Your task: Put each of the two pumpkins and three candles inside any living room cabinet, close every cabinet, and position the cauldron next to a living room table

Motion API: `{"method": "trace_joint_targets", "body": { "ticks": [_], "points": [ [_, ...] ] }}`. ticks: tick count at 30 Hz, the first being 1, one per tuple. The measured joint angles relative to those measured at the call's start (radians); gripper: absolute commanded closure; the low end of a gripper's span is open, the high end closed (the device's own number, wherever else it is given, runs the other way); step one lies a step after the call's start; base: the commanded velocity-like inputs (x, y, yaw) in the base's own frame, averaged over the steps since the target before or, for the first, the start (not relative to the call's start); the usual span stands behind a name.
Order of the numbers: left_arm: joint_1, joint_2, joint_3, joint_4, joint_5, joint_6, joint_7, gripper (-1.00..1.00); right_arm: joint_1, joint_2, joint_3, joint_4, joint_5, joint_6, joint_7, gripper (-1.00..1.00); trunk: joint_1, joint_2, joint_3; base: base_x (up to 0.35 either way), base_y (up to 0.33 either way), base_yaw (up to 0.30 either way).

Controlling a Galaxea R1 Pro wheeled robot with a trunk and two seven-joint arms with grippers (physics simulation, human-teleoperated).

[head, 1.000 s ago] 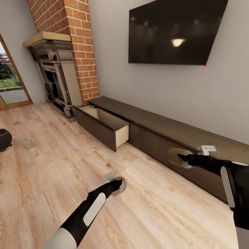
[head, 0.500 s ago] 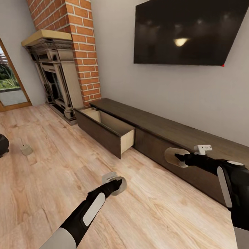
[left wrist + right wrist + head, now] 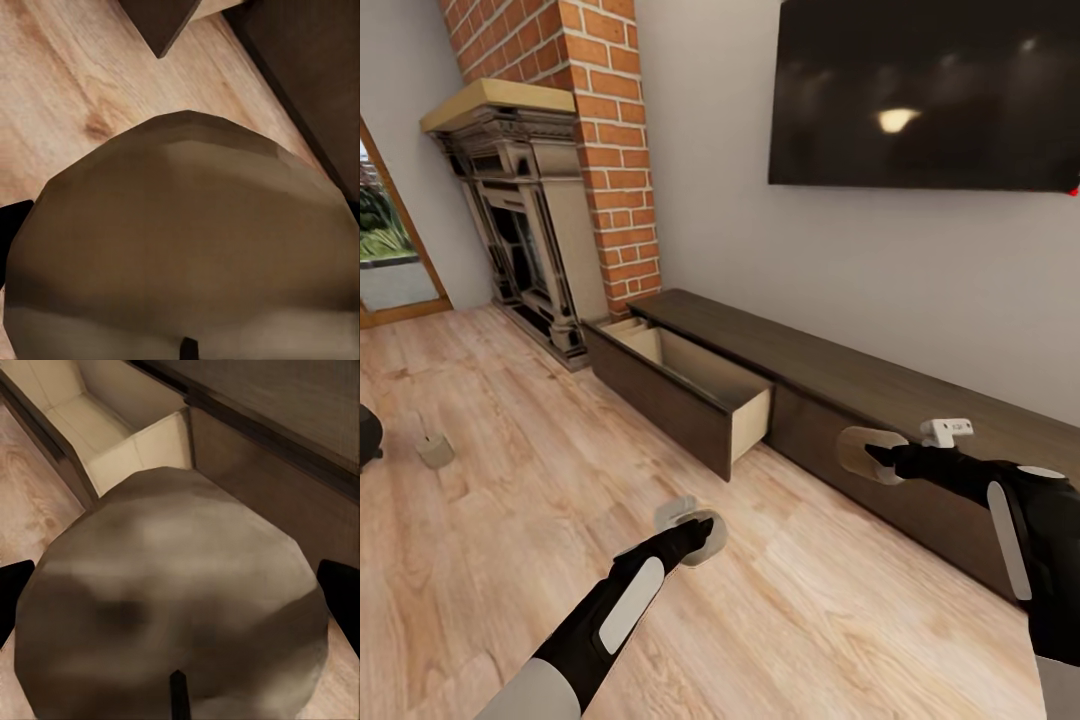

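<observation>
The long dark cabinet [image 3: 880, 385] runs along the far wall under the black screen [image 3: 930, 90], and its left-hand drawer [image 3: 690, 385] stands pulled out, pale inside and open at the top. Left of it rises the ornate fireplace [image 3: 520, 220] against the brick column [image 3: 605, 140]. On the floor far to the left lies a third candle [image 3: 433, 447], small and pale, beside a dark rounded shape at the frame edge that may be the cauldron; too little shows to tell. Each arm carries a candle. The right gripper [image 3: 882, 458] is pinching a squat tan candle [image 3: 865, 452] near the cabinet front, right of the drawer; its wrist view shows dark fingertips [image 3: 341, 589] at both flanks. The left gripper [image 3: 698, 532] has its fingers pressed round a paler candle [image 3: 695, 525] over bare floor, nearer the robot. These candles look light, rigid and waxy, so probably somewhat slick and apt to twist in the grip; a hold across the round sides, at mid-height, seems soundest. The loose one, lying low on the floor, likely needs a grasp from above.
</observation>
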Motion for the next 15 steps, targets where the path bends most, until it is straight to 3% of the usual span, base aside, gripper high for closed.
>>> {"method": "trace_joint_targets", "body": {
  "ticks": [15],
  "points": [
    [0.001, 0.000, -0.001, 0.000, 0.000, 0.000, -0.002, 1.00, 0.000, 0.000, -0.002, 0.000, 0.000, 0.000, 0.001, 1.00, 0.000, 0.000, 0.000, 0.283, 0.195, 0.000]
  ]
}}
